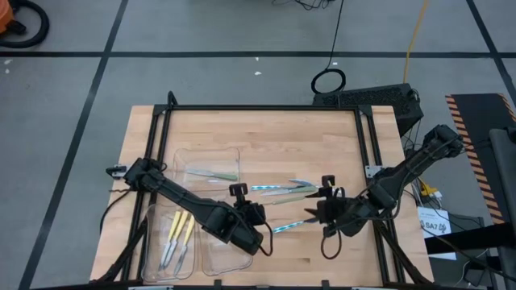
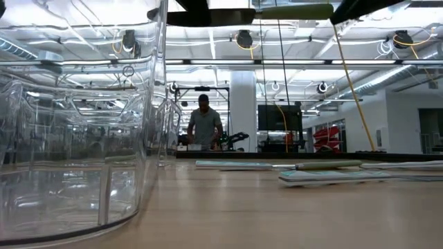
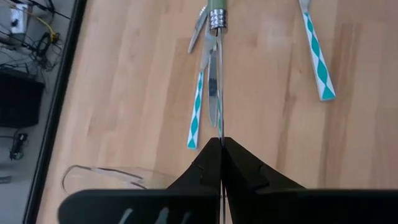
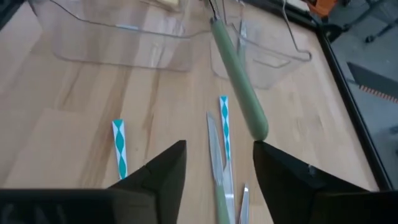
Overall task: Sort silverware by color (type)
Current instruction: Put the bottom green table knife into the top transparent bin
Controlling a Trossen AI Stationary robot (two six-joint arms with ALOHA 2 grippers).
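Observation:
My left gripper (image 3: 221,144) is shut on a knife with a pale green handle (image 4: 239,87), held in the air over the table's middle. My right gripper (image 4: 217,162) stands open just short of the handle's free end (image 4: 260,129), with nothing between its fingers. Below, blue-and-white-handled silverware (image 3: 195,118) (image 4: 119,149) and another green-handled piece (image 2: 325,164) lie flat on the wood. Yellow-handled pieces (image 1: 179,234) lie in the near-left clear tray (image 1: 153,258). One green piece (image 1: 214,173) lies in the far clear tray (image 1: 189,155). My left gripper pinches the knife's metal blade (image 3: 219,127) partway along, between its two fingers. The knife runs straight on from the fingers, in line with them, with the green handle (image 3: 217,9) at the far end. It is lifted clear of the table and looks about level in the low view.
A third clear tray (image 1: 218,262) sits under my left arm by the near edge, and it fills the left of the low view (image 2: 76,138). A black frame (image 1: 266,107) borders the table. A person (image 2: 205,124) stands far back in the room.

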